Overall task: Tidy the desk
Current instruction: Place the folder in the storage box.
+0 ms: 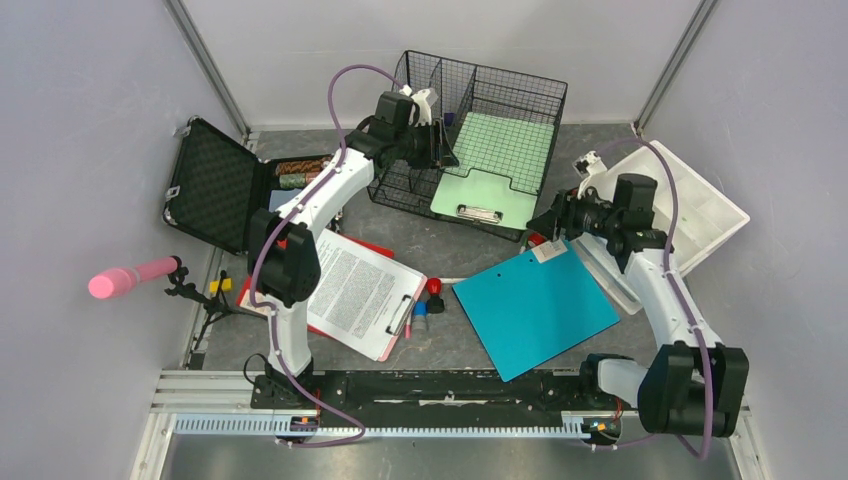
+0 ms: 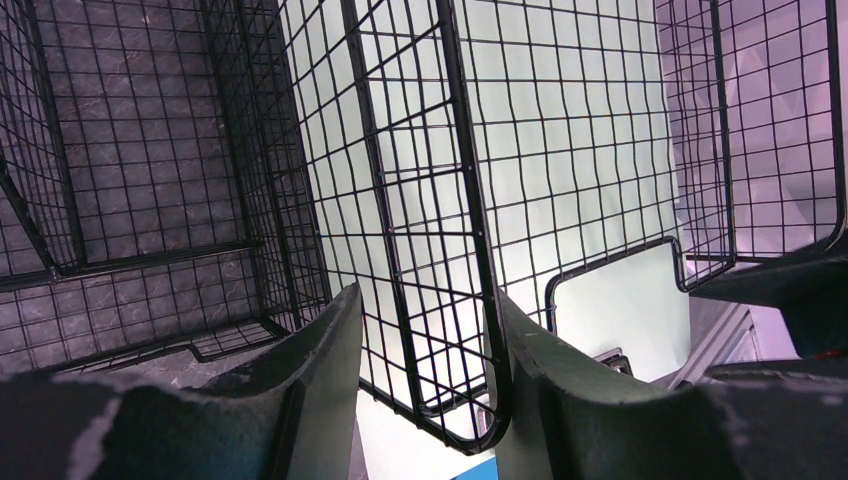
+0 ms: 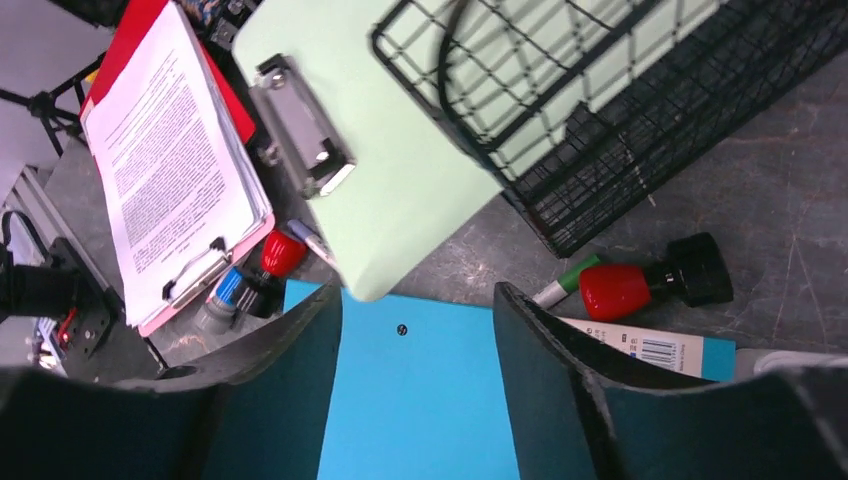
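Tabletop [image 1: 450, 255] of dark grey stone look spreads between the pale walls, with a rail [image 1: 440, 425] along its near edge. Black wire basket [image 1: 510, 100] stands at the far middle. Teal folder [image 1: 535, 310] lies flat right of centre, and a clipboard of printed paper [image 1: 355, 290] lies left of it. Green clipboard [image 1: 480, 195] sits in the basket's wide compartment, its clip end poking out at the front. Left pincer [image 2: 425, 370] stands half open astride a wire wall of the basket, its fingers closed on it. Right pincer [image 3: 420, 370] hovers wide open over the folder's far edge, empty. Green-capped marker [image 3: 615, 288] lies just beside that edge.
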